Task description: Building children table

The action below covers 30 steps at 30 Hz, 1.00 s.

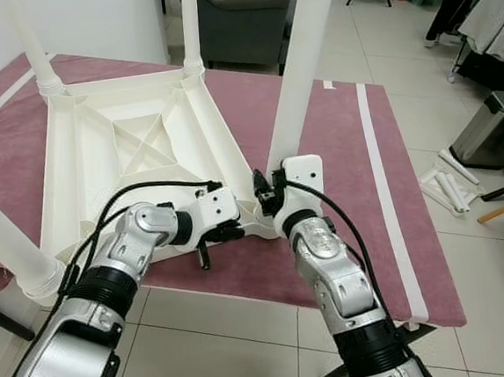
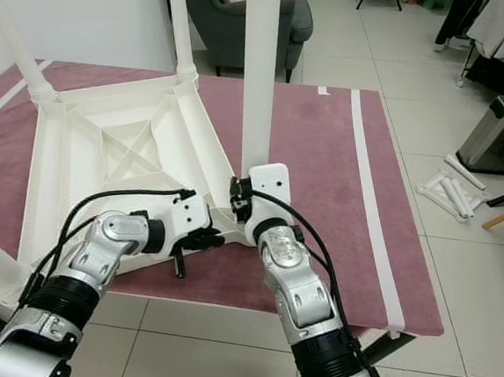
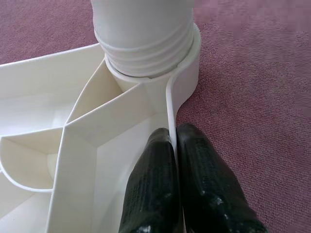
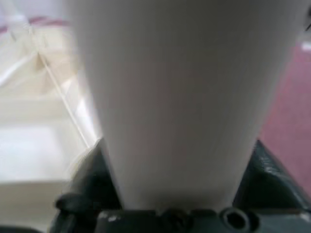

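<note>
Right gripper point(image 1: 268, 194) clamps the base of one tall white plastic table leg point(image 1: 303, 60), centre frame, at the near corner of the upturned white ribbed plastic tabletop point(image 1: 133, 146). Left gripper point(image 3: 175, 160) pinches that tabletop's rim, fingers nearly together. Four legs stand up in all. Everything rests on a mauve rug point(image 1: 337, 146); a grey armchair point(image 1: 246, 17) sits at the top.

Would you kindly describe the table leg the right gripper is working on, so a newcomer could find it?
On the mauve rug lies an upturned white table with legs pointing up. The leg stands at the corner nearest the robot's right gripper, which clasps its base.
</note>
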Motion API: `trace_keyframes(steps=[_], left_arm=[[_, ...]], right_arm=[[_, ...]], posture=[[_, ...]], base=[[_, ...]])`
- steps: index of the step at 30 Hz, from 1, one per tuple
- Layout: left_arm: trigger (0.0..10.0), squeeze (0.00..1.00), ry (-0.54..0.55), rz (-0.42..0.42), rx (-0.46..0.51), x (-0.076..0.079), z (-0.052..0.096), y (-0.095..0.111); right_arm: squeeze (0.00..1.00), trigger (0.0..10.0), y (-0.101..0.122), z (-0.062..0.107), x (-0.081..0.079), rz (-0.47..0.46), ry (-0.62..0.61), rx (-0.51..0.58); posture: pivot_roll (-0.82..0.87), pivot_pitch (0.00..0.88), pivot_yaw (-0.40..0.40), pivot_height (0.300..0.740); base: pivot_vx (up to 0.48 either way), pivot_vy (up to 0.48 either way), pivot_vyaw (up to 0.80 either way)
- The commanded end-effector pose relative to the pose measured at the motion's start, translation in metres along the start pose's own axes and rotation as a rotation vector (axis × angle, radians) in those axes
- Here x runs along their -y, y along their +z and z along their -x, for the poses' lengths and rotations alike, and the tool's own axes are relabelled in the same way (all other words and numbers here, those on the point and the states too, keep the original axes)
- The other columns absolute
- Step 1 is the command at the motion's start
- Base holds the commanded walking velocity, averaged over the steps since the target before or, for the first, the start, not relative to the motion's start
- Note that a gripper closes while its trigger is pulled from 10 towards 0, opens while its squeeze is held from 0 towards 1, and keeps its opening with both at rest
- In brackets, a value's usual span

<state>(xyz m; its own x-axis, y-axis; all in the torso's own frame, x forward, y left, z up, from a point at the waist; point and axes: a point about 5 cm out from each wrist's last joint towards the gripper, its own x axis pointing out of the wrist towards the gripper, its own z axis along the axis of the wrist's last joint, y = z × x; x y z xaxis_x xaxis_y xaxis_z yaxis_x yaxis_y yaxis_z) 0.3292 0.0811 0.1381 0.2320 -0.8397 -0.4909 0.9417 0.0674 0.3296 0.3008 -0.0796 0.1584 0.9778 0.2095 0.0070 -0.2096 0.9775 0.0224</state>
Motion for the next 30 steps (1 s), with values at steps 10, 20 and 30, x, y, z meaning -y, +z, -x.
trace_keyframes(steps=[10,20,30], left_arm=[[0.0,0.0,-0.069,-0.137,0.084,0.008,0.01,0.018],[0.0,0.0,-0.254,-0.237,0.032,0.043,0.044,0.008],[0.0,0.0,-0.262,-0.225,0.02,0.052,0.059,0.007]], right_arm=[[0.0,10.0,0.036,0.011,0.003,0.063,0.541,0.11],[0.0,10.0,0.04,0.013,0.035,0.224,0.921,-0.036],[0.0,2.1,0.017,0.008,0.009,0.18,1.064,-0.108]], posture=[[0.2,0.052,-0.059,0.74],[0.22,0.046,-0.071,0.74],[0.24,0.041,-0.083,0.74]], base=[[0.0,0.0,0.0],[0.0,0.0,0.0],[0.0,0.0,0.0]])
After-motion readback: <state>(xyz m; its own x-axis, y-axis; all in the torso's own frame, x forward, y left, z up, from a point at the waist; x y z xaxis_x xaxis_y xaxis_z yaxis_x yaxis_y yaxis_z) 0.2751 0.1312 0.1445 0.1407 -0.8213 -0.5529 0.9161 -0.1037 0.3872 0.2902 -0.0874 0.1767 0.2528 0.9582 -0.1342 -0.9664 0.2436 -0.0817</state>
